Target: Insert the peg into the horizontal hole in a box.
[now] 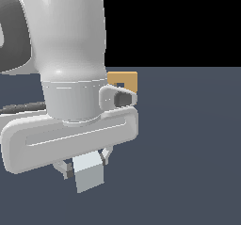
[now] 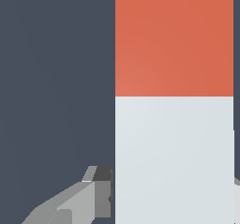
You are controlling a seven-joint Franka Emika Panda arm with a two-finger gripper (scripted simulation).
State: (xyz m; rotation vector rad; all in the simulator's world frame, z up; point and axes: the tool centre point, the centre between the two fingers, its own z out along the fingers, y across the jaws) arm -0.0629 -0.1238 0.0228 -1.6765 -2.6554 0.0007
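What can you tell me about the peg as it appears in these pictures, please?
The peg is a long block with flat faces, pale white-grey along one half and orange-red along the other, with a matte look. In the exterior view only its white end shows, sticking out below the gripper, whose fingers close against its sides. The floor beneath is dark grey; whether the peg touches it cannot be told.

Peg [image 2: 174, 106] against end effector finger [image 2: 96, 195].
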